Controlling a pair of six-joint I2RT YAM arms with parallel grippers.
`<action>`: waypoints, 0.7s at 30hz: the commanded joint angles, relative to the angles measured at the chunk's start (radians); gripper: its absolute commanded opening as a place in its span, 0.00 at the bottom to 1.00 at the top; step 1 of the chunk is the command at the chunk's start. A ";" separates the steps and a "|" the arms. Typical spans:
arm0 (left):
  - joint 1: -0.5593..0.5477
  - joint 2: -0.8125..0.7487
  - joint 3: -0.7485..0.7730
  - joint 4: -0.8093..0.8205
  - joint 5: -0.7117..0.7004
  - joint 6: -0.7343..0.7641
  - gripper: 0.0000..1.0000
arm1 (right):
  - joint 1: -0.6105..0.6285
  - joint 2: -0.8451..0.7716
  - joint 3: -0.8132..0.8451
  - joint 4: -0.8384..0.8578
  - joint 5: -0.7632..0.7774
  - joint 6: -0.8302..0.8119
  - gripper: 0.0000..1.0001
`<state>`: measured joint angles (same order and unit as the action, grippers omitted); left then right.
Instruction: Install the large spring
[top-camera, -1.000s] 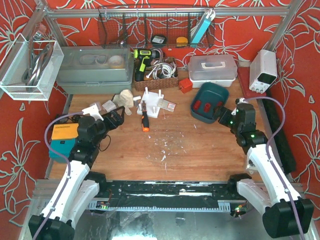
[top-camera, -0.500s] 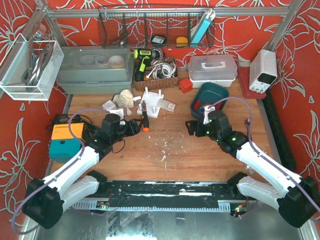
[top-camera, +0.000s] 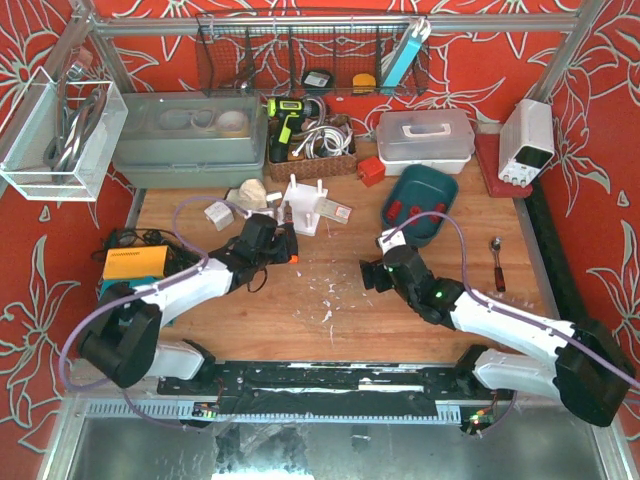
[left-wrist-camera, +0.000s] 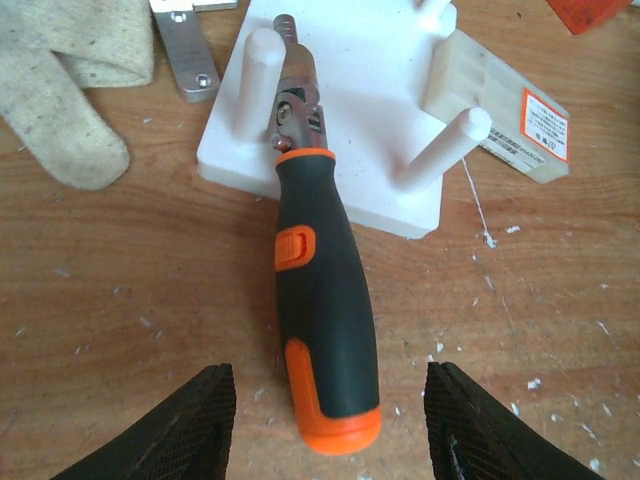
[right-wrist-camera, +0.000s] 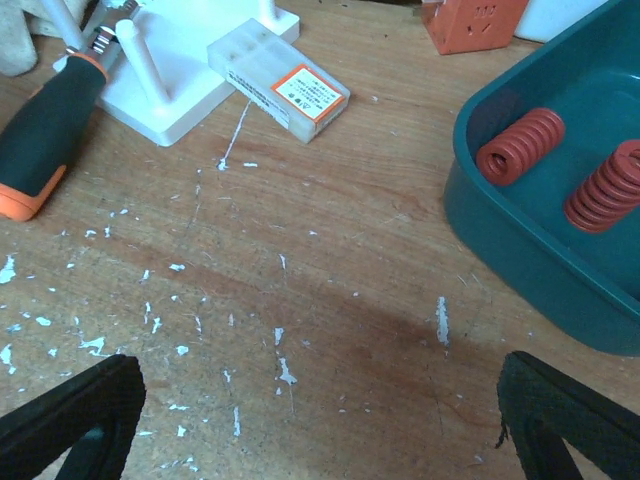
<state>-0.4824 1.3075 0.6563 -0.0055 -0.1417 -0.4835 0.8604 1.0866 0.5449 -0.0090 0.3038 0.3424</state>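
Three red springs lie in the teal bin (right-wrist-camera: 540, 250), among them a shorter one (right-wrist-camera: 520, 145) and a longer, larger one (right-wrist-camera: 610, 185) at the frame's right edge. The white peg base (left-wrist-camera: 340, 110) stands on the table with a black-and-orange screwdriver (left-wrist-camera: 320, 300) lying from its edge toward me. My left gripper (left-wrist-camera: 330, 425) is open, its fingers either side of the handle's orange butt with gaps on both sides. My right gripper (right-wrist-camera: 320, 420) is wide open low over bare wood, left of the bin, with nothing between its fingers. From above, the left gripper (top-camera: 277, 245) sits by the screwdriver and the right gripper (top-camera: 372, 272) below the bin (top-camera: 432, 232).
A cloth glove (left-wrist-camera: 70, 90) and a metal bracket (left-wrist-camera: 185, 50) lie left of the peg base. A small clear box with an orange label (right-wrist-camera: 280, 80) leans against it. An orange block (right-wrist-camera: 470, 20) sits behind, and a spoon (top-camera: 497, 262) lies right. White flecks litter the wood.
My left arm reached right to the screwdriver and its jaws narrowed. My right arm swung left from the bin to the table's middle, jaws still wide.
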 joint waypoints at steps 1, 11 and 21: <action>-0.011 0.085 0.055 0.037 -0.055 0.028 0.56 | 0.022 0.027 -0.016 0.101 0.077 -0.022 0.97; -0.015 0.278 0.161 0.028 -0.051 0.037 0.64 | 0.030 0.043 -0.008 0.094 0.104 -0.012 0.97; -0.016 0.397 0.221 0.027 -0.046 0.052 0.60 | 0.031 0.049 0.000 0.090 0.105 -0.017 0.97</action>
<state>-0.4915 1.6619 0.8448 0.0204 -0.1783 -0.4473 0.8818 1.1324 0.5350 0.0734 0.3752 0.3298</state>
